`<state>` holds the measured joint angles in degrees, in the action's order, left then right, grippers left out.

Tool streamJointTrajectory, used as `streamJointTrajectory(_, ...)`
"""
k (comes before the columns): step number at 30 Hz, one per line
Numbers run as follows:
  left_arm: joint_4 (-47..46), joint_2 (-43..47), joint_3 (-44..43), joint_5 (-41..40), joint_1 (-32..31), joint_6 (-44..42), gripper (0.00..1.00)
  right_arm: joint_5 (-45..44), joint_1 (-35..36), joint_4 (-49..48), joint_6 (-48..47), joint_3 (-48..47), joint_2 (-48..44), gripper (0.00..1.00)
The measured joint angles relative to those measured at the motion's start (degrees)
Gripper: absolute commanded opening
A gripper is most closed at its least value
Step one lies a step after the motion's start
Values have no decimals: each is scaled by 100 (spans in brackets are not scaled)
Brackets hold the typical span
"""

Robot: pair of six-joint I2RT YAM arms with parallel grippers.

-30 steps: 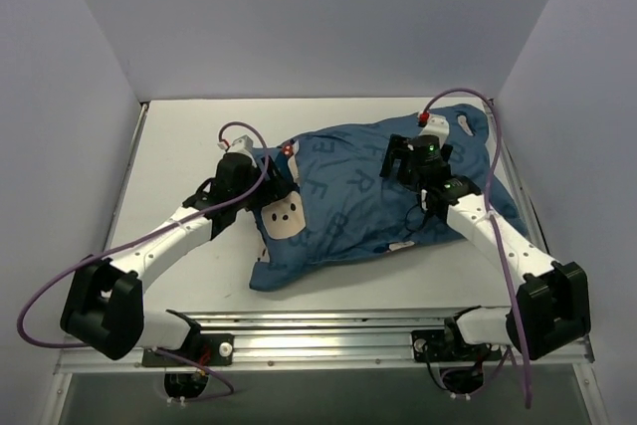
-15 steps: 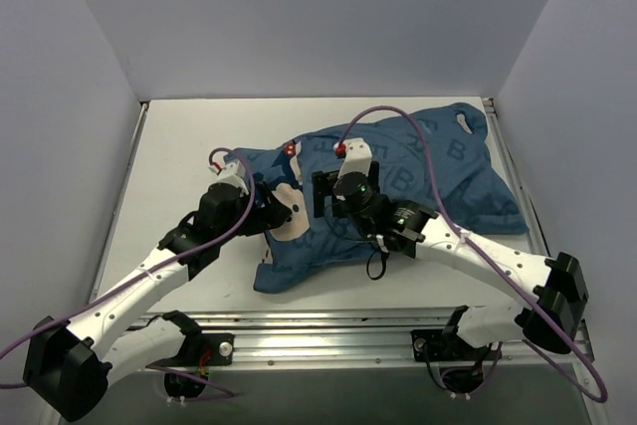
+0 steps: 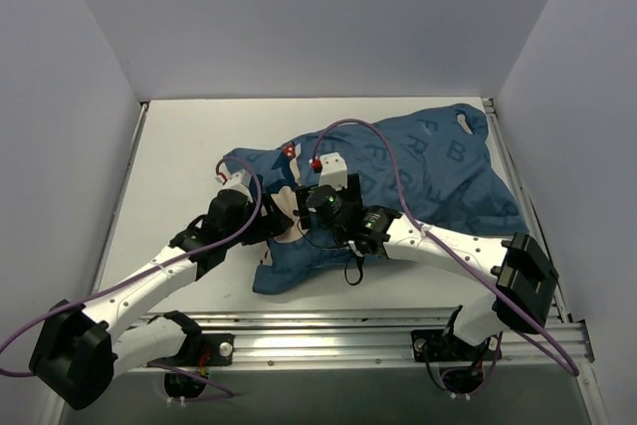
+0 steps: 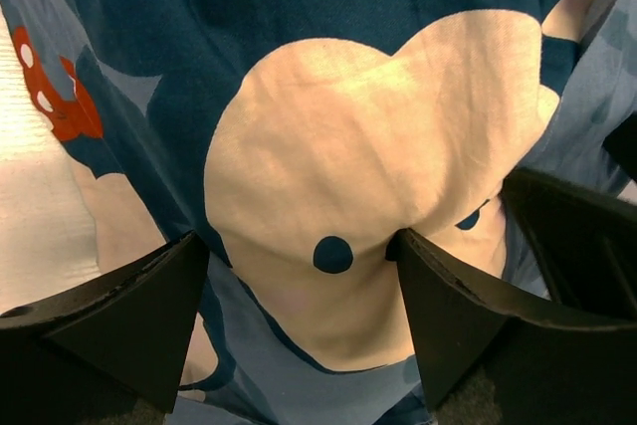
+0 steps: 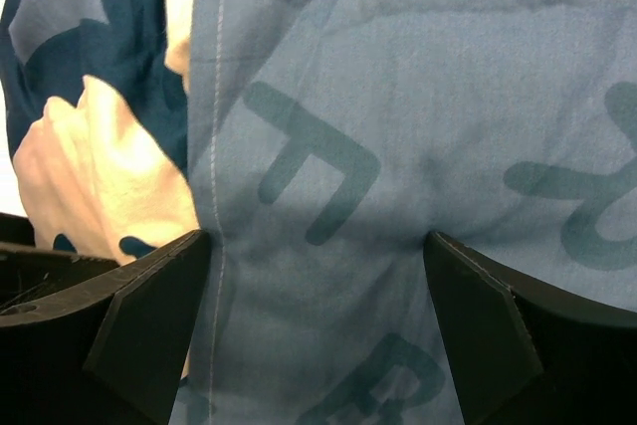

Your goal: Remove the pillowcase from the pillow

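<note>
**Item:** pillowcase (image 3: 428, 171), blue with darker blue letters. It is lying across the table (image 3: 179, 146) from the middle toward the far right corner.

**Contents:** the pillow is not showing anywhere. I am judging it to be inside, since the right end is swelling plumply.

**Left gripper** (image 4: 299, 246): I am holding my fingers spread wide over the cream mouse face (image 4: 368, 146), with the red bow (image 4: 60, 111) off to one side. Cloth is bulging between them, but I am pinching nothing.

**Right gripper** (image 5: 317, 241): it is likewise spread, straddling lettered cloth just beside a stitched seam (image 5: 214, 97). It is gripping nothing.

**Handling:** I am expecting thin, limp, light cotton that is wrinkling and bunching readily. It should not be fragile, though it is likely to slide over the filling.

**Where to take hold:** I am favouring the crumpled left end. The cloth there is looking slack enough to gather a fold of cover alone, ideally along the seam.
</note>
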<state>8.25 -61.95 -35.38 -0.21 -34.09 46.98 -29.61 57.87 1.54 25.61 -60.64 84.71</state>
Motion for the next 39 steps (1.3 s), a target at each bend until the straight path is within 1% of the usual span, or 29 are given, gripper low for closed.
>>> streamJointTrajectory(5,-190,-103,33,55,0,98,75,-236,247,50,0,-114,118,84)
streamJointTrajectory(6,-225,-122,44,59,0,120,68,-289,304,68,2,-168,184,84)
streamJointTrajectory(8,-282,-157,66,59,0,208,58,-428,380,114,17,-275,334,83)
streamJointTrajectory(9,-295,-168,70,63,0,234,45,-514,400,153,37,-308,411,81)
streamJointTrajectory(12,-332,-173,81,48,-7,339,24,-769,431,302,131,-321,551,75)
streamJointTrajectory(13,-341,-173,81,26,-13,372,10,-837,431,348,164,-321,562,73)
streamJointTrajectory(14,-343,-170,81,0,-26,422,4,-887,420,387,197,-321,562,69)
streamJointTrajectory(15,-343,-170,81,-39,-35,439,2,-935,400,413,225,-319,553,67)
streamJointTrajectory(16,-341,-170,81,-83,-39,468,2,-966,361,431,273,-302,533,62)
streamJointTrajectory(19,-337,-173,81,-232,-37,535,2,-975,129,439,313,-90,271,53)
streamJointTrajectory(20,-337,-173,81,-260,-37,546,2,-966,13,455,313,11,140,46)
streamJointTrajectory(22,-339,-195,81,-308,-26,570,2,-942,-262,487,319,225,-157,38)
streamJointTrajectory(23,-339,-205,79,-313,-13,586,2,-918,-409,505,328,337,-299,29)
streamJointTrajectory(25,-348,-227,59,-313,15,603,2,-828,-684,516,343,570,-546,19)
streamJointTrajectory(26,-348,-238,39,-308,31,603,2,-758,-782,514,356,671,-627,11)
streamJointTrajectory(27,-343,-247,22,-299,48,603,2,-671,-872,496,361,776,-699,7)
streamJointTrajectory(29,-319,-258,-31,-267,87,590,2,-457,-1047,433,420,990,-844,0)
streamJointTrajectory(32,-219,-273,-151,-219,162,511,2,-101,-1263,229,459,1279,-1097,0)
streamJointTrajectory(33,-157,-284,-219,-203,186,463,5,35,-1307,157,455,1360,-1196,0)
streamJointTrajectory(34,-76,-308,-297,-197,208,393,12,181,-1338,52,439,1436,-1292,0)
streamJointTrajectory(35,17,-337,-389,-197,227,304,22,332,-1364,-81,426,1521,-1384,0)
streamJointTrajectory(36,138,-376,-505,-201,243,203,42,474,-1379,-195,411,1596,-1460,0)
streamJointTrajectory(39,597,-466,-935,-289,256,-48,72,898,-1429,-549,393,1753,-1567,0)
